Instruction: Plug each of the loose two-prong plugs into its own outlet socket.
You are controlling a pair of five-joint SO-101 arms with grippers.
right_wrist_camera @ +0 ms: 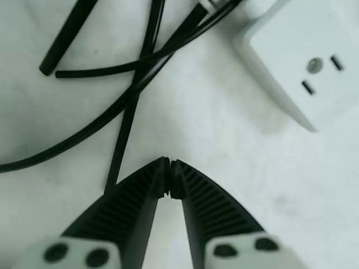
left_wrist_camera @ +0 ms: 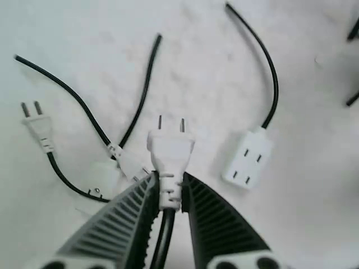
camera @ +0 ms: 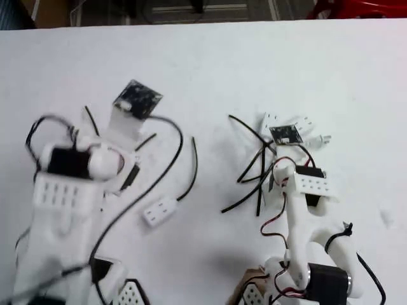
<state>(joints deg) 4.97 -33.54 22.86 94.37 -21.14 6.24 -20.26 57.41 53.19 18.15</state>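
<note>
My left gripper is shut on the rear of a white two-prong plug, whose prongs point away from the wrist and whose black cord runs back between the fingers. A white four-slot socket on a black cord lies just beside it; in the high view this socket sits right of the left arm. A second loose plug and a third white plug lie on the other side. My right gripper is shut on nothing, above black cords, near a white outlet block.
Several black cords cross in a tangle by the right arm. Small white outlet pieces lie just beyond that arm. The left arm fills the near left. The far part of the white table is bare.
</note>
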